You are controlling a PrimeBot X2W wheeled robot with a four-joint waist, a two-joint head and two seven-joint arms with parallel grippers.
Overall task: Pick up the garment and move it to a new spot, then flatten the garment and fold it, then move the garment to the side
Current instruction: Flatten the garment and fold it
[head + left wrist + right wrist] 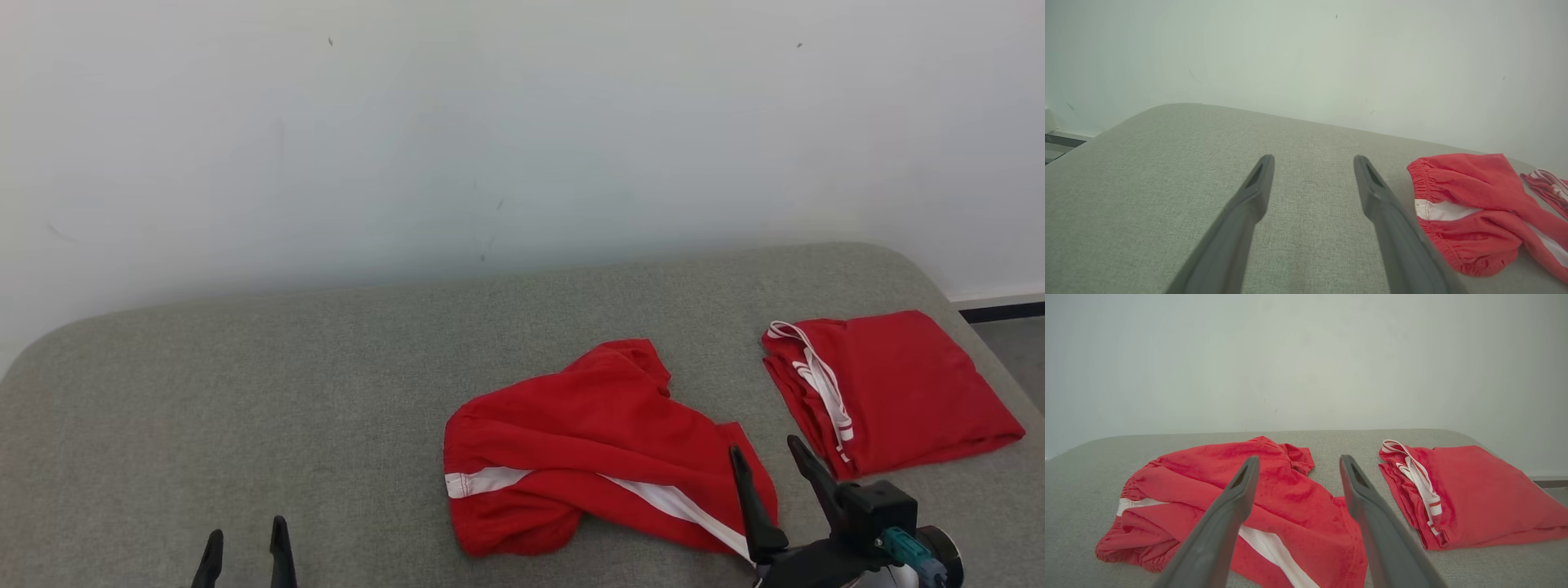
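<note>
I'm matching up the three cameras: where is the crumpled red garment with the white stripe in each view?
Head view: the crumpled garment lies lower centre.
Left wrist view: the crumpled garment is at the right edge, lower half.
Right wrist view: the crumpled garment spans lower left to centre.
Shared landmark: the folded red garment, to its right in every view.

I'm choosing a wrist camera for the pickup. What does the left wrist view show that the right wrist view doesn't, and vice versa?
Extra in the left wrist view: the left hand, open, over bare grey cushion. Extra in the right wrist view: the right hand, open, pointing across the crumpled red garment, and the folded red garment nearly whole. Shared: the crumpled garment, the cushion, the white wall, and an edge of the folded garment.
</note>
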